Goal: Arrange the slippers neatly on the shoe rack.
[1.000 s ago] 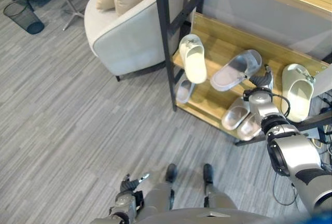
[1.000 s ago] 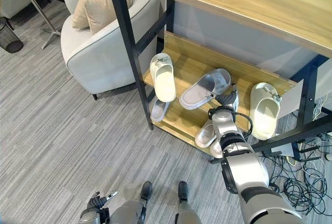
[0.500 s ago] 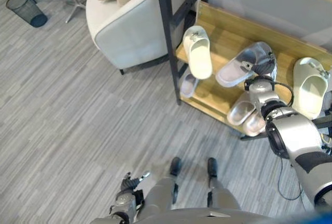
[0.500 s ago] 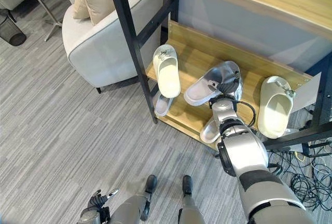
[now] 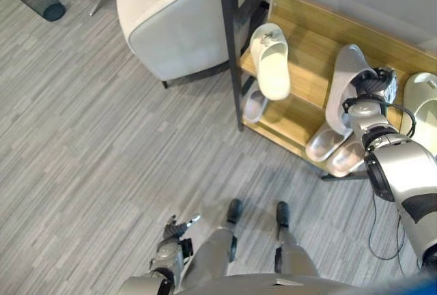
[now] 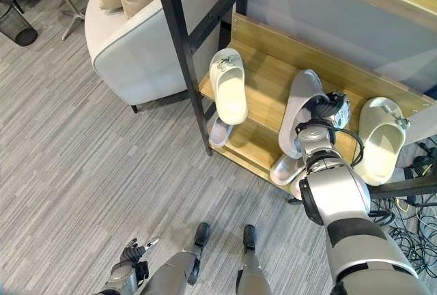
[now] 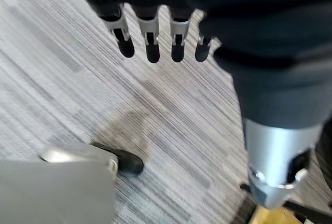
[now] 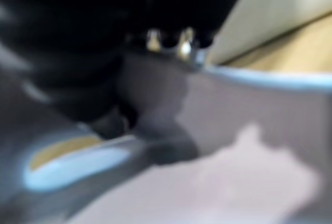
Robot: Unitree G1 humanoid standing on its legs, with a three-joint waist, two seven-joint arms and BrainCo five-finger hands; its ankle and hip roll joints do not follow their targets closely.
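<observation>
I am gripping the grey slipper (image 6: 299, 107) with my right hand (image 6: 326, 108), my fingers curled into its strap end at the far part of the upper shelf (image 6: 266, 80) of the shoe rack (image 5: 308, 54); in my right wrist view the slipper's pale grey body is sitting right against my dark fingers. The grey slipper is tilted in my grip at that wooden shelf, its heel end reaching toward the shelf's front edge. To its left on the same shelf a cream slipper (image 5: 270, 60) is lying well apart from it, heel hanging past the front edge beside the rack's black upright post (image 6: 184, 52). To the right of my hand a 2nd cream slipper (image 6: 379, 140) is resting on the shelf. On the lower shelf (image 5: 290, 121) 2 clear slippers (image 5: 332, 149) are lying side by side just below my wrist, and another small grey slipper (image 5: 254, 105) is sitting near the post. A pale armchair (image 5: 177, 25) is standing on the grey carpet (image 5: 102, 151) to the left of the rack. My left hand (image 7: 155, 40) is hanging low by my side over the carpet, fingers straight and relaxed, holding nothing.
</observation>
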